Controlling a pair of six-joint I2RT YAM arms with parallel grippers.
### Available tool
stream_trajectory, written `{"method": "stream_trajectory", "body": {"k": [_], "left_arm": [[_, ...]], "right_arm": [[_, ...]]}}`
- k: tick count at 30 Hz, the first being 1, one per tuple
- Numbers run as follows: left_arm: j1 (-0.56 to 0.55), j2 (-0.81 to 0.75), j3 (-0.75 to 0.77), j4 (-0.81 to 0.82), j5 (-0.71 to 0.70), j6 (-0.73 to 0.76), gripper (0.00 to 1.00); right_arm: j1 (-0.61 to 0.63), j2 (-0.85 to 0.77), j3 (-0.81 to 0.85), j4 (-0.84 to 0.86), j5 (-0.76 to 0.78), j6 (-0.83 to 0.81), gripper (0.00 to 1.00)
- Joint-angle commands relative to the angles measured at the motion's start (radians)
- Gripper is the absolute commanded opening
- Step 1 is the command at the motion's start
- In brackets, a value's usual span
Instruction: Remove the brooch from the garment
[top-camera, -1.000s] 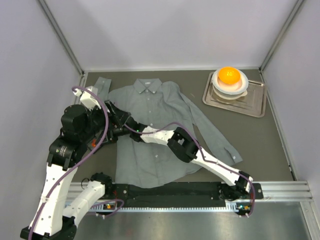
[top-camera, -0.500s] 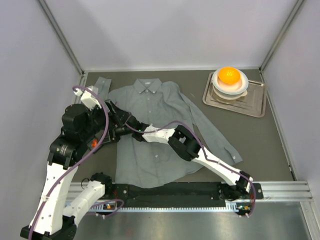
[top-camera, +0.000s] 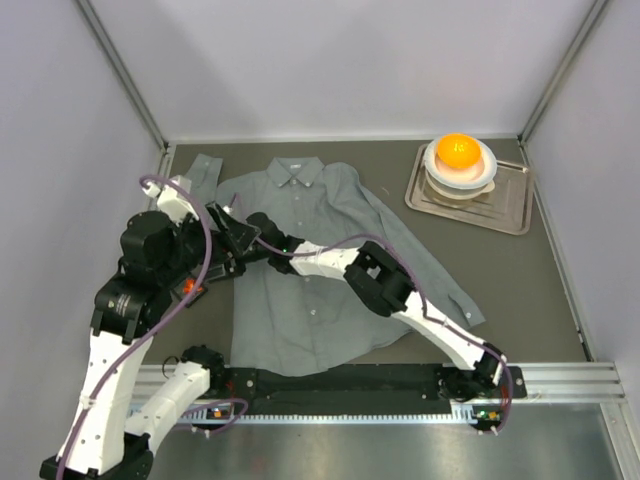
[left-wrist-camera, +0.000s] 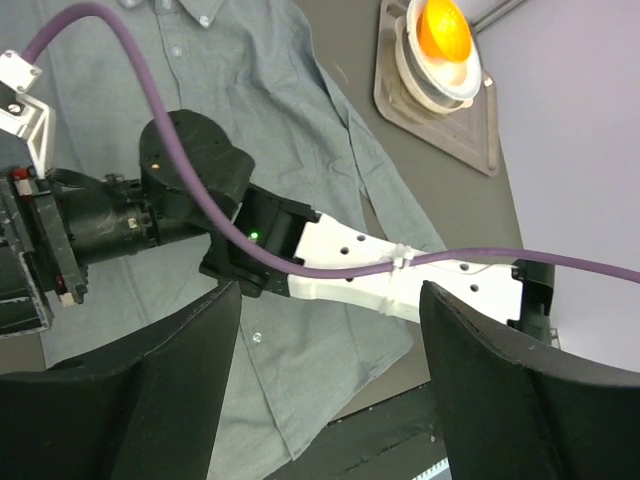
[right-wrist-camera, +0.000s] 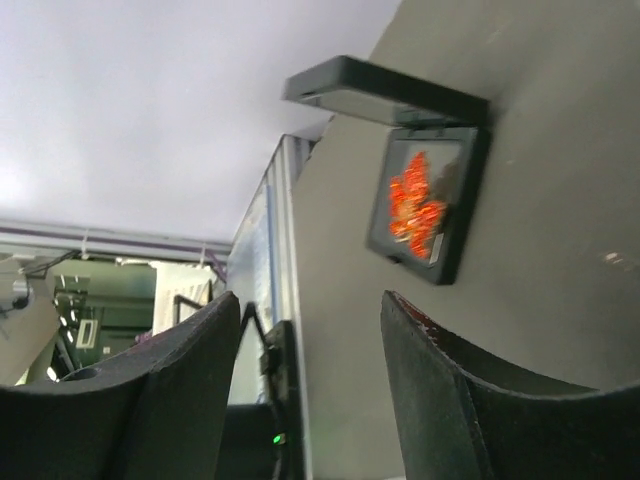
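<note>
Judging the step nearly done: the grey long-sleeved button-up shirt (top-camera: 320, 260) lies flat and no ornament shows on it. What remains is to lift both arms off without dragging the cloth. The right gripper (right-wrist-camera: 310, 310), at the shirt's left edge, has its fingers apart and empty. The left gripper (left-wrist-camera: 330, 300), above it, is spread wide and empty. The tiny orange-red brooch (right-wrist-camera: 413, 205) sits in what looks like a small black open case (right-wrist-camera: 460, 215) just left of the shirt, where the left arm (top-camera: 110, 340) crowds access. A silver metal tray (top-camera: 512, 218) holding a white bowl (top-camera: 485, 172) and an orange bowl (top-camera: 458, 150) lies well right of the shirt.

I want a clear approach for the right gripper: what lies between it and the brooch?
Only bare mat, as the right wrist view shows: the right gripper is open, and the brooch sits ahead in a small open black case.
</note>
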Motion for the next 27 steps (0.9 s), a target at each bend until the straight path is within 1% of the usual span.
{"method": "stream_trajectory", "body": {"k": [1, 3, 4, 5, 6, 7, 8, 9, 10, 11, 12, 13, 14, 15, 16, 17, 18, 19, 20, 21, 22, 23, 25, 27], "left_arm": [[-0.002, -0.048, 0.085, 0.004, -0.031, -0.021, 0.77], [-0.002, -0.051, 0.112, 0.009, -0.033, -0.023, 0.77], [0.000, -0.051, 0.129, 0.011, -0.034, -0.026, 0.77], [-0.002, -0.049, 0.134, 0.012, -0.036, -0.027, 0.77], [-0.002, -0.052, 0.135, 0.027, -0.036, -0.037, 0.77], [-0.002, -0.057, 0.128, 0.040, -0.033, -0.041, 0.78], [-0.002, -0.063, 0.120, 0.058, -0.021, -0.049, 0.77], [-0.002, -0.075, 0.108, 0.078, -0.011, -0.069, 0.78], [0.000, -0.078, 0.083, 0.119, -0.002, -0.080, 0.78], [-0.002, -0.083, 0.068, 0.138, 0.024, -0.104, 0.78], [0.000, -0.084, 0.053, 0.155, 0.038, -0.115, 0.78], [-0.002, -0.084, 0.027, 0.187, 0.051, -0.124, 0.78], [-0.002, -0.083, 0.014, 0.199, 0.061, -0.139, 0.78], [-0.002, -0.081, 0.002, 0.213, 0.079, -0.146, 0.78], [-0.002, -0.083, -0.021, 0.227, 0.085, -0.149, 0.78], [-0.002, -0.081, -0.027, 0.245, 0.091, -0.158, 0.78], [-0.002, -0.083, -0.032, 0.251, 0.104, -0.162, 0.78], [0.000, -0.081, -0.040, 0.257, 0.114, -0.169, 0.78], [0.000, -0.083, -0.043, 0.276, 0.122, -0.181, 0.78], [-0.002, -0.084, -0.041, 0.279, 0.130, -0.185, 0.78], [-0.002, -0.086, -0.037, 0.279, 0.145, -0.190, 0.78], [0.000, -0.091, -0.034, 0.279, 0.150, -0.196, 0.78], [-0.002, -0.098, -0.015, 0.267, 0.156, -0.198, 0.78], [-0.002, -0.109, 0.005, 0.241, 0.154, -0.192, 0.79]], "right_arm": [[-0.015, -0.247, -0.091, 0.024, -0.048, -0.029, 0.59], [-0.047, -0.376, -0.180, 0.023, -0.050, -0.030, 0.59], [-0.061, -0.425, -0.305, 0.021, -0.036, -0.029, 0.59], [-0.081, -0.475, -0.377, 0.021, -0.007, -0.029, 0.58], [-0.100, -0.597, -0.447, 0.018, 0.009, -0.044, 0.59], [-0.141, -0.655, -0.586, -0.011, 0.027, -0.064, 0.59], [-0.159, -0.727, -0.656, -0.037, 0.070, -0.088, 0.59], [-0.176, -0.857, -0.717, -0.075, 0.097, -0.163, 0.60], [-0.207, -0.929, -0.810, -0.224, 0.131, -0.212, 0.60], [-0.219, -0.991, -0.843, -0.311, 0.226, -0.269, 0.61], [-0.229, -1.047, -0.868, -0.425, 0.286, -0.374, 0.63], [-0.235, -1.173, -0.912, -0.515, 0.350, -0.426, 0.64], [-0.238, -1.233, -0.937, -0.669, 0.490, -0.469, 0.66], [-0.239, -1.305, -0.966, -0.728, 0.566, -0.531, 0.68], [-0.239, -1.427, -1.021, -0.780, 0.635, -0.553, 0.70], [-0.239, -1.498, -1.046, -0.883, 0.751, -0.569, 0.75], [-0.239, -1.563, -1.067, -0.925, 0.803, -0.581, 0.77], [-0.241, -1.620, -1.106, -0.972, 0.838, -0.581, 0.78], [-0.241, -1.749, -1.121, -1.009, 0.887, -0.577, 0.84], [-0.241, -1.807, -1.146, -1.076, 0.906, -0.569, 0.85], [-0.241, -1.877, -1.155, -1.106, 0.920, -0.561, 0.92], [-0.241, -1.998, -1.164, -1.126, 0.947, -0.557, 0.97], [-0.241, -2.132, -1.187, -1.167, 0.958, -0.532, 0.99], [-0.241, -2.265, -1.158, -1.215, 0.981, -0.509, 0.99]]}}
